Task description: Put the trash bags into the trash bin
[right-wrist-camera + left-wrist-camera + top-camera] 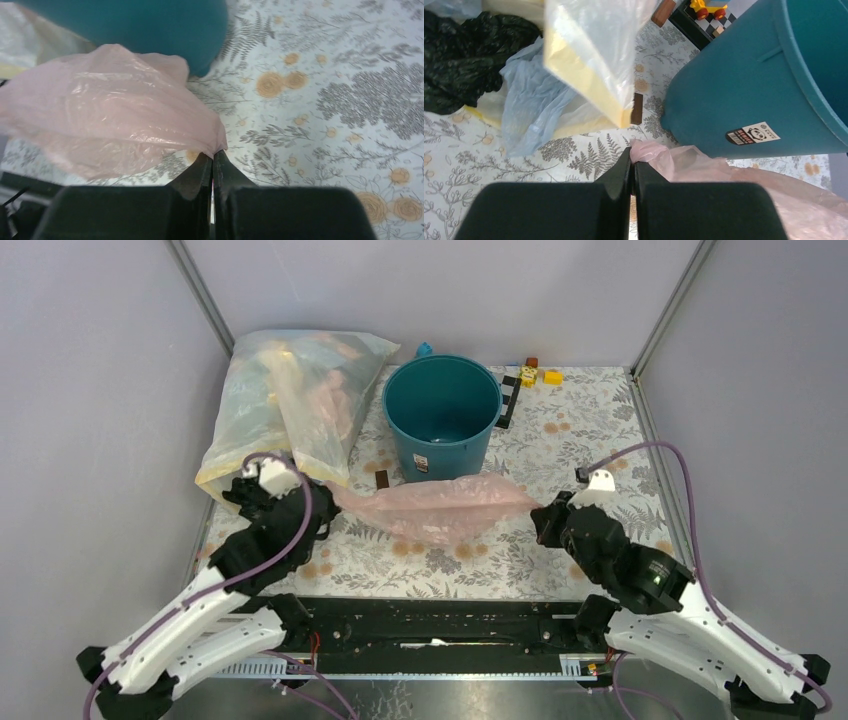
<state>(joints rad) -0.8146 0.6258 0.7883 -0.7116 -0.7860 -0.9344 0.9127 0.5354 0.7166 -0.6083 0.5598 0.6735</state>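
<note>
The teal-blue trash bin (442,410) stands upright and open at the back middle of the table; it shows in the left wrist view (754,75) and the right wrist view (150,20). A pink trash bag (435,508) is stretched between both grippers just in front of the bin. My left gripper (322,502) is shut on its left end (649,152). My right gripper (540,512) is shut on its right corner (120,110). Clear and yellow trash bags (290,400) lie piled at the back left.
A black bag (469,55) and a pale blue bag (529,110) lie by the pile. Small toy blocks (535,373) and a black strip (508,400) sit behind the bin on the right. Grey walls enclose the floral table (580,440).
</note>
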